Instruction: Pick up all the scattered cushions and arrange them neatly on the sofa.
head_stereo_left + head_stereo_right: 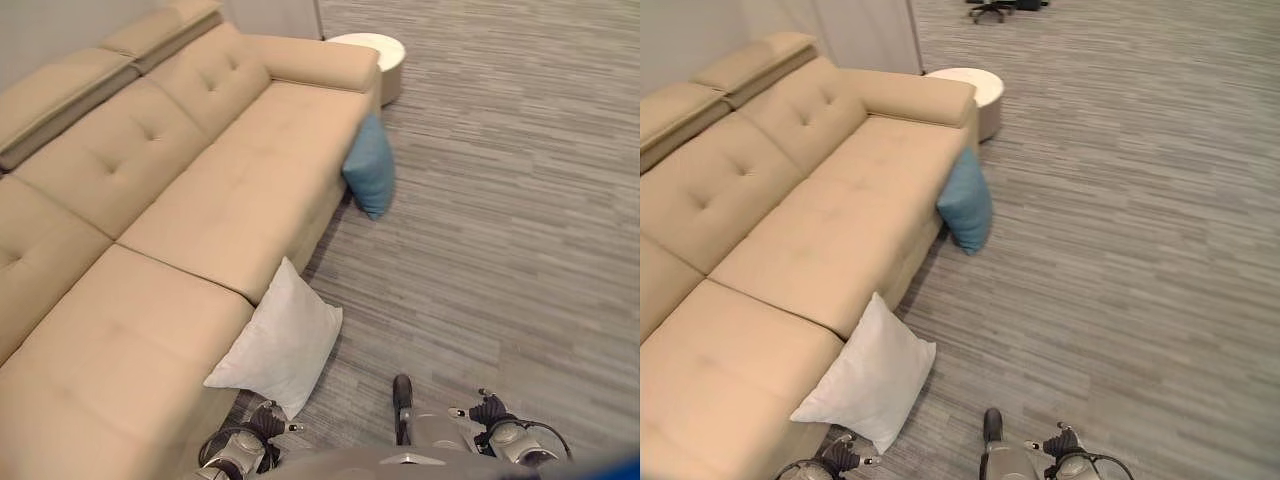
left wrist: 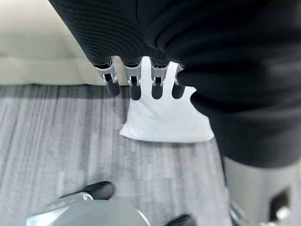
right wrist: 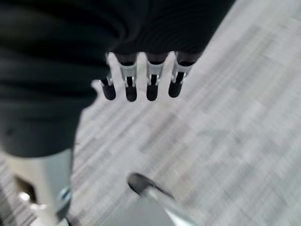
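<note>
Cushions are both on the floor against the beige sofa [image 1: 200, 190], white cushion [image 1: 283, 340] near, blue cushion [image 1: 370, 166] farther; left hand [image 2: 141, 80] and right hand [image 3: 141, 80] hang relaxed and empty, so a one-handed grasp may let the soft fabric slip.

Two cushions [image 1: 283, 340] [image 1: 370, 167] lean against the sofa [image 1: 150, 260] front, on the floor [image 1: 500, 220].
</note>
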Robot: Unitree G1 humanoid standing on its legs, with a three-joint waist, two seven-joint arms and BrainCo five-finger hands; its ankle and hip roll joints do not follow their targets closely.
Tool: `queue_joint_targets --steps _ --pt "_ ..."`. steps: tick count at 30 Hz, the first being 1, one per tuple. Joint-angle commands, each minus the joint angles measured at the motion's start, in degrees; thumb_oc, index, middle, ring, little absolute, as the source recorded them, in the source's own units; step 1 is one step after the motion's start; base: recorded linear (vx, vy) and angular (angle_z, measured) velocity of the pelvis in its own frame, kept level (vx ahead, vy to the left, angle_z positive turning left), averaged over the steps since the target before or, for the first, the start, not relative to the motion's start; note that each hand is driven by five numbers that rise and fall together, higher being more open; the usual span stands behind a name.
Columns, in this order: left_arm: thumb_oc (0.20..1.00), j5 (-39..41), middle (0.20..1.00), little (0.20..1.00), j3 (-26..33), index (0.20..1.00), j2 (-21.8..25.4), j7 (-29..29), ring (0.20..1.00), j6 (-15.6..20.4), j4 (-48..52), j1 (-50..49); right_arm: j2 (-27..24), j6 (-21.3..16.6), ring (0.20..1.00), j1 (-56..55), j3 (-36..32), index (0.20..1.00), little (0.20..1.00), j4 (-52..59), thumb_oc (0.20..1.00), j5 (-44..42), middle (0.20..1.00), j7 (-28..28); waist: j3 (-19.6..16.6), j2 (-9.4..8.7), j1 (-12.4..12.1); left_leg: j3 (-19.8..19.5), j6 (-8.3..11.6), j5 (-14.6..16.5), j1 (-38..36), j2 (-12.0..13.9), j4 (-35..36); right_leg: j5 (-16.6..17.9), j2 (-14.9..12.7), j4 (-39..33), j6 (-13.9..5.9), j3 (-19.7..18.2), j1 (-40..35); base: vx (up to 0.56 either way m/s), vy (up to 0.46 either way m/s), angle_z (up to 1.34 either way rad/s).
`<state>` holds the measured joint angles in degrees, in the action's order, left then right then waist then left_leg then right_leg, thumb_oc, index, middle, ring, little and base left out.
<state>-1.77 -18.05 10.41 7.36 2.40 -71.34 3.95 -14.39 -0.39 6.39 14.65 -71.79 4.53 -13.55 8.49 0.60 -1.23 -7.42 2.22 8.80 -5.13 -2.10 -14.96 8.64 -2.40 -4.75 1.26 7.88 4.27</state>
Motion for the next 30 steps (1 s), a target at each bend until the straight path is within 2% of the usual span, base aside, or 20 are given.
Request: queue_joint_targets --steps 1,2,3,4,5,6,7,11,13,15,16,17,18,19,21,23,25,26,27,30 --pt "1.0 0.8 1.0 1.0 -1.8 1.0 -1.5 -0.4 1.0 0.5 1.3 2.1 -0.4 -0.8 1.0 1.2 1.0 1.0 1.0 0.7 1.0 -2.5 1.0 -0.1 3.0 -0.47 0.9 6.9 -0.93 -1.5 6.9 0.1 -1.6 -8.7 -2.9 4.4 -6.5 0.6 -1.6 -0.01 -0.101 0.41" --pt "1.0 1.3 1.0 1.0 -1.7 1.0 -1.5 -0.4 1.0 0.5 1.9 2.2 -0.6 -0.8 1.0 1.2 0.9 1.0 1.0 0.6 1.0 -2.7 1.0 0.0 3.2 -0.58 0.7 9.3 -1.07 -1.4 7.7 1.3 -2.3 -9.5 -3.0 3.9 -6.12 2.1 -2.6 -0.02 -0.171 0.49" --pt "1.0 1.4 1.0 1.0 -2.1 1.0 -1.5 -0.5 1.0 0.5 2.5 2.3 -0.8 -0.7 1.0 0.8 0.4 1.0 1.0 0.4 1.0 -3.4 1.0 -0.3 3.3 -0.96 0.7 14.2 -1.29 -1.5 8.9 3.8 -1.9 -10.5 -3.6 3.0 -6.02 5.3 -4.4 0.01 -0.179 0.77" --pt "1.0 1.0 1.0 1.0 -2.8 1.0 -1.5 -0.7 1.0 0.4 3.0 2.4 -0.6 -0.4 1.0 0.0 -0.3 1.0 1.0 0.2 1.0 -4.1 1.0 -0.4 3.0 -0.89 1.1 19.7 -1.33 -3.1 9.3 6.5 2.1 -11.1 -3.6 2.2 -5.91 9.4 -5.9 0.02 -0.134 1.18" --pt "1.0 1.0 1.0 1.0 -2.9 1.0 -1.5 -0.7 1.0 0.4 3.0 2.3 -0.6 -0.4 1.0 0.0 -0.3 1.0 1.0 0.2 1.0 -4.1 1.0 -0.4 3.2 -0.82 1.2 19.7 -1.28 -3.0 9.0 6.5 2.0 -11.1 -3.6 2.1 -5.92 9.4 -6.2 0.09 -0.091 1.96" --pt "1.0 0.6 1.0 1.0 -3.2 1.0 -1.5 -0.9 1.0 0.3 2.9 2.6 -0.5 -0.3 1.0 -0.5 -0.8 1.0 1.0 -0.1 1.0 -4.5 1.0 -0.5 2.9 -0.47 1.5 23.3 -0.74 -5.3 9.8 6.8 5.5 -11.5 -3.3 1.5 -5.84 12.3 -7.2 0.11 -0.041 2.33" --pt "1.0 0.6 1.0 1.0 -3.2 1.0 -1.3 -0.9 1.0 0.3 2.8 2.8 -0.4 -0.2 1.0 -0.8 -1.0 1.0 1.0 -0.2 1.0 -4.6 1.0 -0.6 2.7 -0.3 1.9 25.1 -0.48 -6.6 10.4 6.6 6.7 -11.8 -3.2 1.3 -5.81 13.9 -7.7 0.11 -0.041 2.11" --pt "1.0 0.6 1.0 1.0 -2.9 1.0 -1.3 -0.9 1.0 0.4 2.7 2.8 -0.1 0.0 1.0 -1.1 -1.0 1.0 1.0 0.0 1.0 -4.4 1.0 -0.8 2.3 -0.18 2.0 27.4 0.48 -7.2 11.8 6.4 7.0 -13.1 -3.0 1.0 -5.88 15.5 -9.3 0.16 0.022 0.86" --pt "1.0 0.9 1.0 1.0 -2.1 1.0 -1.3 -1.0 1.0 0.5 2.1 2.3 0.1 0.0 1.0 -1.2 -0.8 1.0 1.0 0.1 1.0 -4.0 1.0 -0.8 2.2 -0.03 1.7 28.1 0.29 -7.4 10.5 6.1 9.2 -13.2 -2.8 1.2 -6.01 16.8 -10.2 0.2 0.086 0.04" --pt "1.0 0.0 1.0 1.0 -0.3 1.0 -1.0 -1.0 1.0 0.2 0.4 0.7 1.0 -0.3 1.0 -1.0 -0.2 1.0 1.0 0.6 1.0 -2.8 1.0 -0.7 0.8 -0.43 0.8 26.7 -0.64 -7.0 8.1 4.5 12.4 -13.9 -2.9 1.6 -6.75 17.3 -11.6 0.32 0.184 0.24" --pt "1.0 -0.3 1.0 1.0 0.3 1.0 -0.9 -1.0 1.0 0.4 0.2 0.3 1.3 -0.4 1.0 -1.0 0.4 1.0 1.0 0.8 1.0 -1.9 1.0 -0.6 0.2 -0.62 0.2 26.2 -1.28 -6.5 7.3 3.8 13.4 -14.4 -3.1 2.3 -7.03 17.2 -12.0 0.2 0.165 0.43" --pt "1.0 -0.7 1.0 1.0 2.3 1.0 0.8 -2.0 1.0 0.8 0.4 -0.1 -4.8 -3.4 1.0 -2.1 -1.2 1.0 1.0 6.5 1.0 -3.4 1.0 7.2 0.1 -1.2 0.5 26.3 -1.52 -6.6 6.8 3.5 13.8 -14.9 -3.4 3.7 -7.24 16.7 -11.8 0.21 0.184 0.48" --pt "1.0 0.1 1.0 1.0 2.0 1.0 2.1 -2.2 1.0 0.4 1.1 0.7 -2.7 -1.4 1.0 -1.0 -0.8 1.0 1.0 3.5 1.0 -2.8 1.0 2.6 -0.1 -1.84 -0.6 25.3 -2.36 -5.8 6.2 2.7 14.4 -15.6 -4.3 7.4 -7.69 17.0 -11.1 0.13 0.147 0.43" --pt "1.0 -0.5 1.0 1.0 1.8 1.0 1.8 -2.1 1.0 0.2 1.1 0.5 -2.0 -1.2 1.0 -0.3 -0.4 1.0 1.0 3.0 1.0 -2.5 1.0 1.8 0.2 -1.76 -1.0 24.9 -2.81 -5.4 5.9 2.4 14.4 -15.3 -5.3 10.7 -8.31 17.1 -9.7 0.11 0.156 0.26" --pt "1.0 -0.5 1.0 1.0 2.3 1.0 2.1 -1.6 1.0 0.2 1.4 0.7 -1.0 -0.4 1.0 0.9 0.0 1.0 1.0 2.2 1.0 -1.9 1.0 2.1 1.0 -1.5 -1.5 24.1 -4.03 -4.7 5.2 1.8 14.7 -15.1 -8.1 18.5 -9.95 16.9 -6.4 0.07 0.153 0.08" --pt "1.0 0.1 1.0 1.0 2.9 1.0 2.6 -1.6 1.0 0.6 1.3 1.2 -0.8 0.4 1.0 -0.6 -0.2 1.0 1.0 0.6 1.0 -1.3 1.0 3.3 1.7 -1.13 -1.0 23.8 -4.89 -5.6 5.3 1.7 14.9 -13.1 -8.9 23.0 -10.45 15.5 -3.1 0.01 0.102 0.23" --pt "1.0 0.6 1.0 1.0 3.2 1.0 3.0 -1.6 1.0 1.1 1.5 1.1 -2.1 -1.3 1.0 -1.0 0.8 1.0 1.0 3.1 1.0 0.5 1.0 3.4 2.3 -0.81 0.0 21.2 -4.91 -5.8 4.1 1.1 15.7 -14.0 -6.7 22.5 -9.4 10.4 -1.3 0.08 0.032 0.5" --pt "1.0 0.4 1.0 1.0 2.7 1.0 3.7 -1.4 1.0 0.8 1.8 1.7 -2.2 -0.4 1.0 -1.1 -0.2 1.0 1.0 2.2 1.0 -1.4 1.0 3.0 2.5 -0.96 0.2 20.0 -4.87 -5.8 3.9 0.8 15.9 -14.0 -6.2 20.4 -9.34 9.2 -1.5 0.12 -0.049 0.69" --pt "1.0 -0.1 1.0 1.0 2.6 1.0 4.4 -1.7 1.0 1.0 1.2 2.0 -2.4 -1.0 1.0 -1.6 -0.6 1.0 1.0 2.7 1.0 -2.7 1.0 3.6 2.7 -1.2 0.9 18.1 -4.8 -5.9 3.9 0.5 16.1 -13.4 -5.2 17.6 -9.05 5.9 -0.6 0.12 -0.092 0.61" --pt "1.0 -0.6 1.0 1.0 2.3 1.0 4.9 -1.6 1.0 1.1 0.2 1.7 -2.5 -1.1 1.0 -2.8 -1.0 1.0 1.0 3.3 1.0 -3.5 1.0 3.9 2.9 -1.68 2.2 14.7 -4.81 -5.7 4.0 -0.4 15.8 -12.0 -2.9 14.3 -9.37 -1.3 0.9 0.1 -0.07 0.68"
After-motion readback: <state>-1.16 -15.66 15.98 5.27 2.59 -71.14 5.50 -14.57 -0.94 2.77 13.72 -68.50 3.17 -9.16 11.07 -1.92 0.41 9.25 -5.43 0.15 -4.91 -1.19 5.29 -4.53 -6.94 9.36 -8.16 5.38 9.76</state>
